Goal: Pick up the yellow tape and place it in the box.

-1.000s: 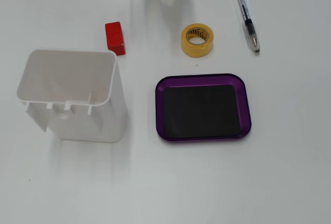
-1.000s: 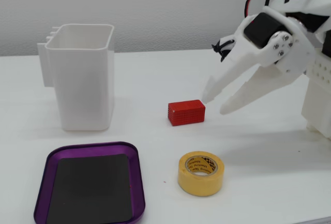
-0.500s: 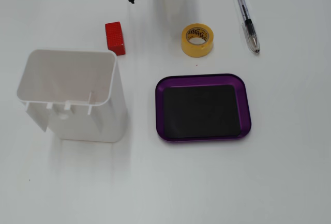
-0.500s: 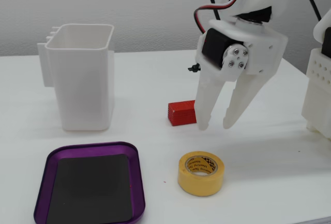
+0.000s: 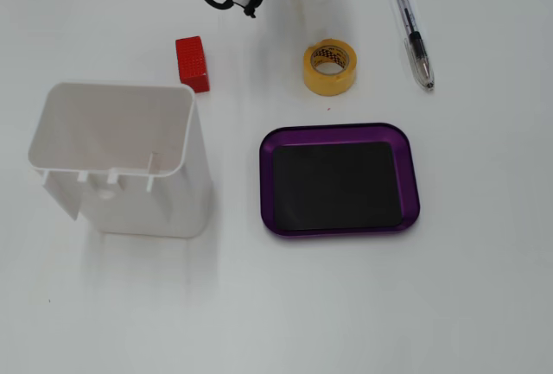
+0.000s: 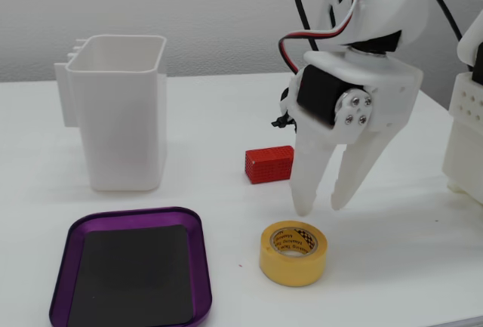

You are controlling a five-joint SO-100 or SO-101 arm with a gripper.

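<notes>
The yellow tape [image 5: 329,67] lies flat on the white table, just beyond the far edge of the box [image 5: 266,175]. From the side, the yellow tape [image 6: 293,253] sits to the right of the box [image 6: 202,266], a shallow purple tray with a black floor and nothing in it. My gripper [image 6: 321,206] points down, open, its white fingertips hovering just above and behind the roll, with nothing between them. From above, the gripper [image 5: 321,22] enters at the top edge, pale against the table.
A red block [image 6: 269,164] lies behind the tape, left of the gripper. A tall white container [image 6: 121,112] stands at the left. A pen [image 5: 409,24] lies to the right of the tape in the view from above. The arm's white base [image 6: 466,131] stands at the right edge.
The gripper swung from the right, turned its fingers downward, and dropped closer to the tape. Tape, box, block and container have not moved.
</notes>
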